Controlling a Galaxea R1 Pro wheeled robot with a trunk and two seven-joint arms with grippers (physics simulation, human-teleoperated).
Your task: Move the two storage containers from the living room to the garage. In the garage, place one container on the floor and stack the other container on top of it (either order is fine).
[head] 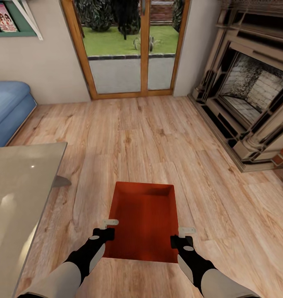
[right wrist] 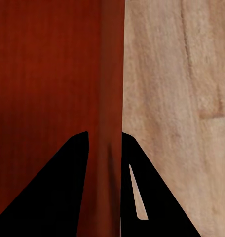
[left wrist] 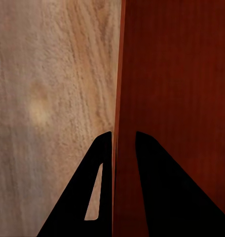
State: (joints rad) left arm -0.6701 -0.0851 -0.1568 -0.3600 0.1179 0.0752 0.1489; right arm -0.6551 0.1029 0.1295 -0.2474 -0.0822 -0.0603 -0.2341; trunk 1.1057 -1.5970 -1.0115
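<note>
Light wood planks cover the living room floor (head: 158,136), with glass doors (head: 131,49) ahead, a brick fireplace (head: 253,103) to the right and a blue sofa (head: 9,109) to the left. One storage container (head: 143,221) sits low between the two arms, its long axis pointing away from the robot toward the doors. The left pincer (head: 110,227) meets its left wall and the right pincer (head: 186,235) its right wall, both at the near half, so neither arm is nearer. From the head view the grip itself is unclear. The left wrist view shows the left pincer (left wrist: 123,140) astride the thin wall, one finger inside, one outside, clenched on it; the right wrist view shows the right pincer (right wrist: 103,140) likewise. Whether the bin rests on the planks or hangs just above them cannot be told.
</note>
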